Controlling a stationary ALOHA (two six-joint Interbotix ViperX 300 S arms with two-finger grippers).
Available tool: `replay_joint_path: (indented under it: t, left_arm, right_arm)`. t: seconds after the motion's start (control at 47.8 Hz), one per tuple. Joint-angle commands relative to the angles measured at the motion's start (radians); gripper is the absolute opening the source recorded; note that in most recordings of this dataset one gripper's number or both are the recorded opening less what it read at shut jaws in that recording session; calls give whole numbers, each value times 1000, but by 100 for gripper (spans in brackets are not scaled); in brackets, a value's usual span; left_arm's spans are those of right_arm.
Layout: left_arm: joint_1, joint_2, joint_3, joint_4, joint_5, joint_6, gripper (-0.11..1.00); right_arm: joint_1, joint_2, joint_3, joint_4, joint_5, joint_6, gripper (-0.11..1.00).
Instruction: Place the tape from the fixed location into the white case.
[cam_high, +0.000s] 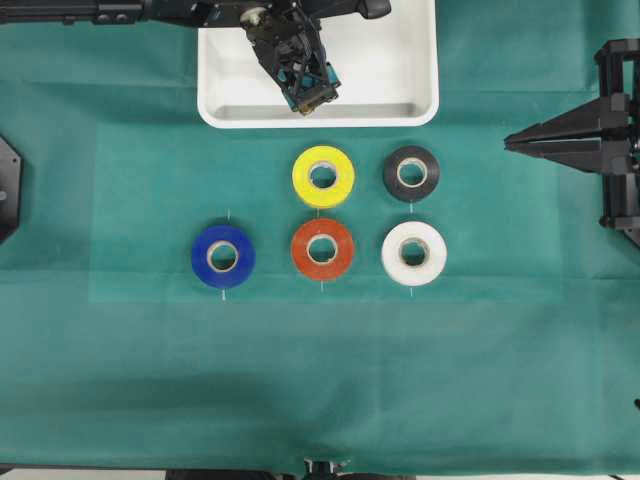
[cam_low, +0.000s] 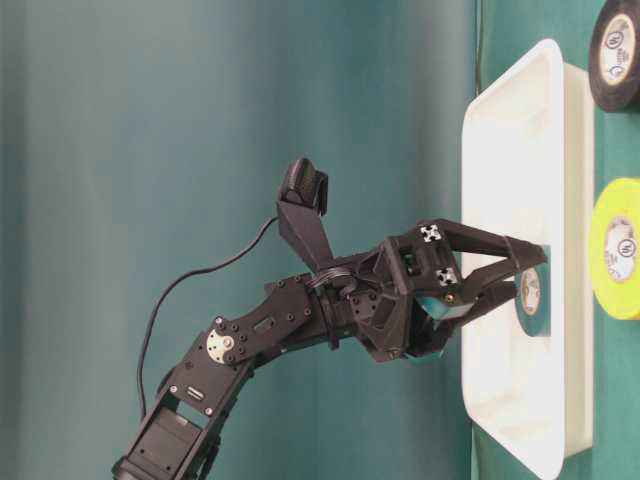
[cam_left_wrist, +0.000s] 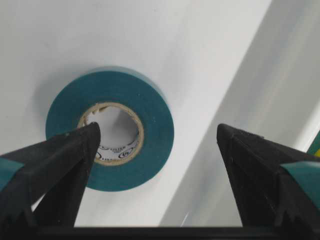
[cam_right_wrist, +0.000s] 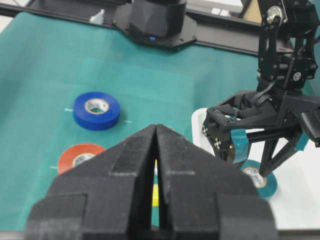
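The white case (cam_high: 420, 60) sits at the far middle of the green cloth (cam_high: 120, 360) and holds the tape (cam_left_wrist: 110, 130), which lies flat on its floor near the front rim. The left gripper (cam_left_wrist: 155, 150) hangs over it with jaws spread wide, one fingertip above the core and nothing grasped; the right gripper (cam_right_wrist: 156, 150) is clenched shut at the right. Small print rings the tape's cardboard core, too blurred to read.

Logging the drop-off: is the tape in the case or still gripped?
In: the tape lies flat on the case floor, left gripper fingers spread apart.
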Motion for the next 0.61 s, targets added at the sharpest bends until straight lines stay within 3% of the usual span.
replay_joint_path:
  t: [0.0,0.585]
  left_arm:
    - [2,-34,-23,-2,-2,0,95]
    - [-15,-143,-94,-2,152,-2,95]
  right_arm:
    - [-2,3,-29,0,-3,-2,0]
    - [-2,3,-32,-2,-5,0,0]
